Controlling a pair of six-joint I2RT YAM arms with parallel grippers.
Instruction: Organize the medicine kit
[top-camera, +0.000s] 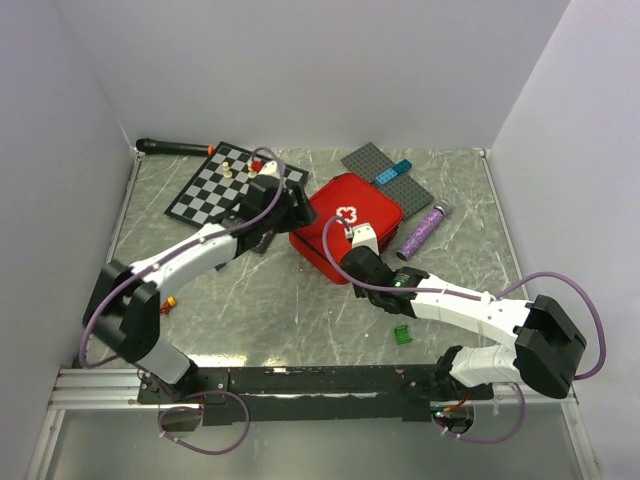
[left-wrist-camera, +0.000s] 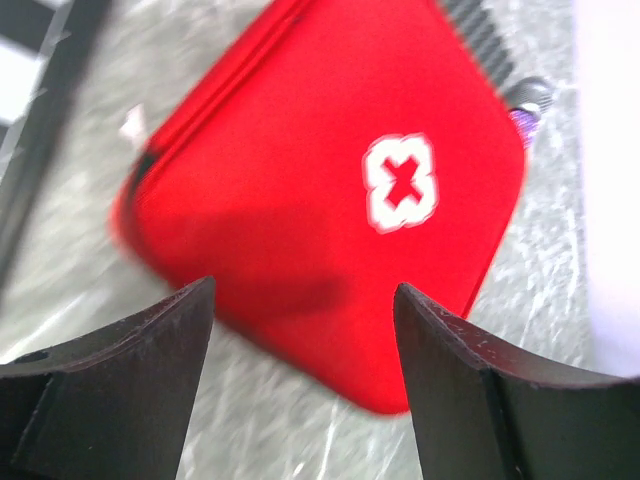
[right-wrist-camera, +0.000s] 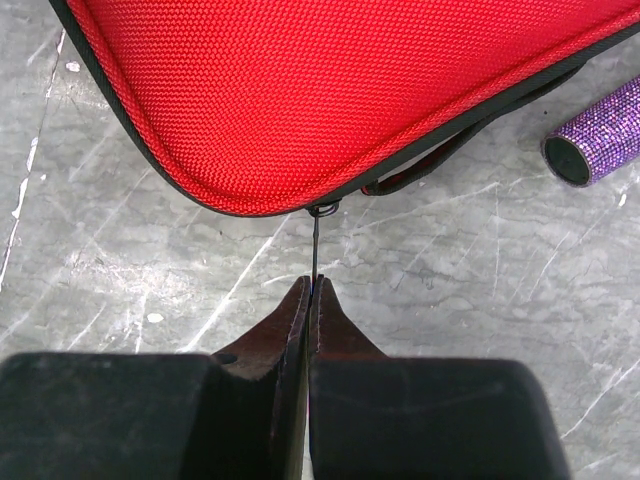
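The medicine kit (top-camera: 345, 222) is a red fabric case with a white cross, lying zipped shut in the middle of the table. My left gripper (top-camera: 291, 212) hovers at its left edge, and the left wrist view shows the gripper (left-wrist-camera: 305, 290) open with nothing between the fingers, the kit (left-wrist-camera: 330, 180) just beyond them. My right gripper (top-camera: 347, 266) sits at the kit's near corner. In the right wrist view it (right-wrist-camera: 312, 282) is shut on the thin metal zipper pull (right-wrist-camera: 315, 245), which hangs from the kit's rounded corner (right-wrist-camera: 330, 90).
A chessboard (top-camera: 225, 185) with a few pieces lies at the back left, with a black cylinder (top-camera: 175, 147) behind it. A grey baseplate (top-camera: 385, 165) with a blue brick (top-camera: 393, 172) and a purple glitter tube (top-camera: 422, 232) lie right of the kit. A green piece (top-camera: 403, 335) lies near the front.
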